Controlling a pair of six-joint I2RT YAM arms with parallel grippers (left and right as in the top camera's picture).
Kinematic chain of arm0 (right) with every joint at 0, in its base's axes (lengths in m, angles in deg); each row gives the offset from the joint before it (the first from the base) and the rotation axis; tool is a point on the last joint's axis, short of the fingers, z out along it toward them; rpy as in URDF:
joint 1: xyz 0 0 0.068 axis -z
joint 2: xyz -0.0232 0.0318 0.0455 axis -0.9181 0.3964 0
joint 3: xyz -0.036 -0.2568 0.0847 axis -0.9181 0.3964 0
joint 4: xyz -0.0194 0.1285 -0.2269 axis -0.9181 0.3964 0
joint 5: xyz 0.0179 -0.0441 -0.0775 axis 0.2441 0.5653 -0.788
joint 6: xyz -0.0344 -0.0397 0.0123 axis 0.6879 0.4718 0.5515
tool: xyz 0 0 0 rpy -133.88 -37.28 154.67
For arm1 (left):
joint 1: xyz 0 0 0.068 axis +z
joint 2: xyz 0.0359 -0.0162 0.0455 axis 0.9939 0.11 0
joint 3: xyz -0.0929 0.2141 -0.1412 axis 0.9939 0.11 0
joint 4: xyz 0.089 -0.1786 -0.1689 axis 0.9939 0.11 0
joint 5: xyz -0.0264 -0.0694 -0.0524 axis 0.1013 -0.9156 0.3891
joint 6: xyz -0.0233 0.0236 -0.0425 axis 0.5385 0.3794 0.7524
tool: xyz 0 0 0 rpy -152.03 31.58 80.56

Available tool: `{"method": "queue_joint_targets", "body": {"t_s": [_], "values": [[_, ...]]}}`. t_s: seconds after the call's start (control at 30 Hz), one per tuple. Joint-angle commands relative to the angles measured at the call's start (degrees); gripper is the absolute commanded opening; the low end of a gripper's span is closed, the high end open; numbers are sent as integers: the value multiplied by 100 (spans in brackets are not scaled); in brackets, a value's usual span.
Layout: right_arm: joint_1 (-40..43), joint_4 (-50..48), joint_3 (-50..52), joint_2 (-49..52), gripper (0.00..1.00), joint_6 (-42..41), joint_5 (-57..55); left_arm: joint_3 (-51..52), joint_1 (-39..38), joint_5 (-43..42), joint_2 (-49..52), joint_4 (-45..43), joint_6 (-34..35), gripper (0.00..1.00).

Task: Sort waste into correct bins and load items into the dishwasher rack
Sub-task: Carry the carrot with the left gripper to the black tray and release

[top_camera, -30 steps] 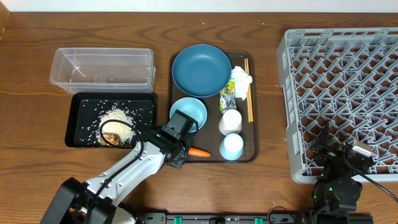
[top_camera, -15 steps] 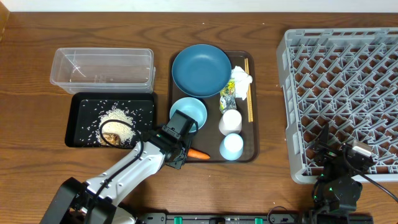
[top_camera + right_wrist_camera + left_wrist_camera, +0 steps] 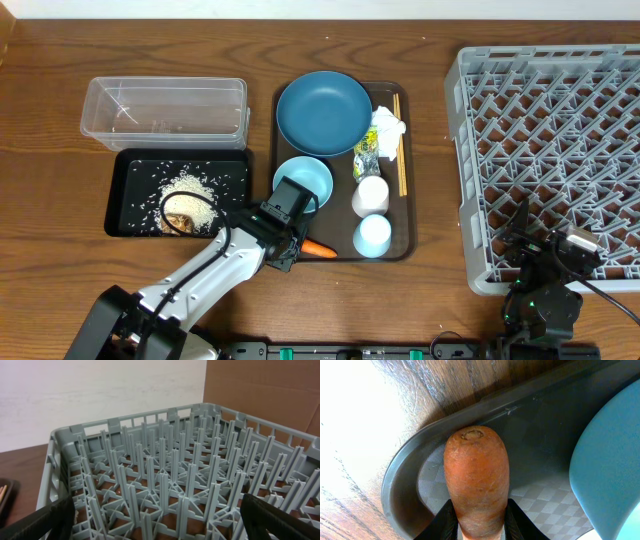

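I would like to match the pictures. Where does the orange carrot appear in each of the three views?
Overhead: the orange carrot lies in the lower-left corner of the brown tray, at the tip of the left hand.
Left wrist: it fills the centre, between the fingers.
Right wrist: not in it; the rack fills most of the view.
Shared landmark: the tray's rounded corner, seen overhead and from the left wrist.
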Motion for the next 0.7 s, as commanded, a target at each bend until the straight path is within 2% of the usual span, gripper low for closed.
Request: {"method": "queue_joint_targets", "body": {"t_s": [0.0, 0.5, 0.67], "values": [[15, 74, -31, -9, 99, 22, 22, 35, 11, 22, -184, 50, -55, 20], [15, 74, -31, -9, 99, 22, 22, 33, 83, 177, -1633, 96, -317, 20], [15, 74, -31, -9, 99, 22, 22, 35, 540, 267, -2031, 184, -852, 20]]}}
